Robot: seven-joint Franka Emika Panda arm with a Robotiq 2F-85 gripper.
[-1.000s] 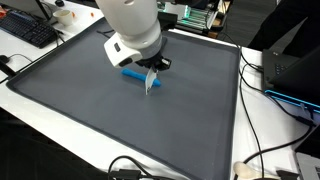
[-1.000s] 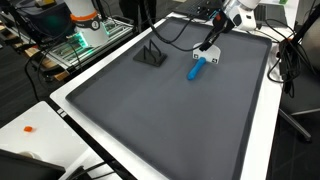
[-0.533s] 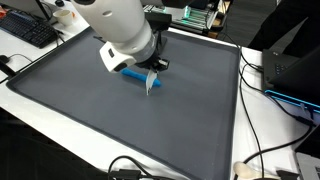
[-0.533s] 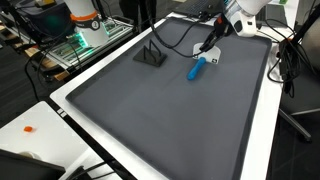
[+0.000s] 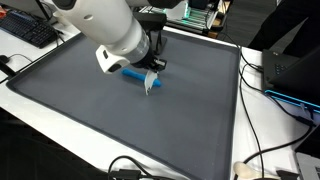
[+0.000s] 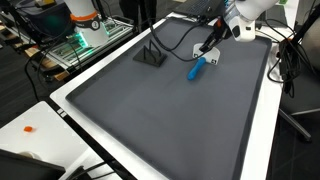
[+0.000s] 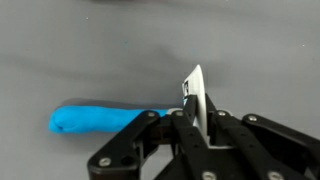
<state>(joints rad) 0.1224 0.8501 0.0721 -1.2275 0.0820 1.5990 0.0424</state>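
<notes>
A dark grey mat (image 5: 90, 110) is covering a white table (image 5: 60, 125) ringed by cables, and in an exterior view a black keyboard (image 5: 25, 30) is sitting beyond its left edge. Moving right across the wrist view, a bright blue rounded roll of modelling clay (image 7: 95, 118) is lying along the mat, probably because its far end is being cut. At that end a thin white flat blade (image 7: 193, 92) is standing on edge, which is letting it slip between narrow jaws. The black gripper (image 7: 193, 120) is pinching this blade, jaws almost fully closed, toward the mat's far side in both exterior views.
</notes>
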